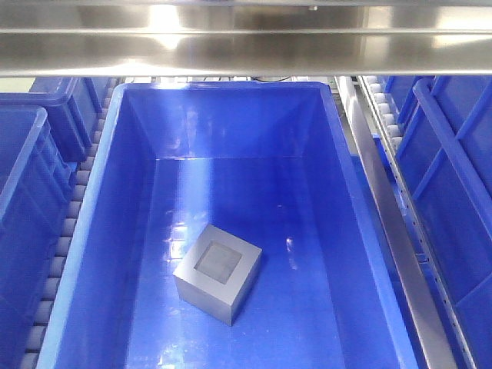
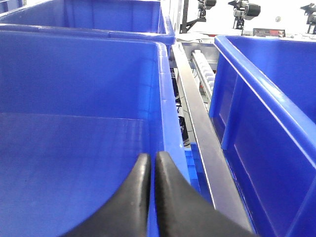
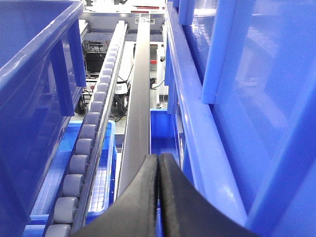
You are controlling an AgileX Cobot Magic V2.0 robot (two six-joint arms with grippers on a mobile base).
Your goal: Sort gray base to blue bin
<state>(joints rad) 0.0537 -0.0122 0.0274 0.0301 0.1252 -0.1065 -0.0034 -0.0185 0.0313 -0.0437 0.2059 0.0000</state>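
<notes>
Matte gray cube-like base (image 1: 217,271) with square recessed window facing up, sitting on the smooth floor of the large glossy blue plastic bin (image 1: 115,146), left of centre and toward the near end, turned corner-on to the walls, touching none of them. Lying free, no gripper near it. Blue crates flanking the bin on both sides, with white conveyor rollers (image 1: 65,238) and a steel rail (image 1: 388,223) running between them. Left gripper (image 2: 153,163) hovering over a blue crate's rim, black fingers pressed together, gripping nothing. Right gripper (image 3: 158,163) hanging above a dark rail (image 3: 138,98) beside grey rollers (image 3: 91,123), fingers likewise clenched and empty.
</notes>
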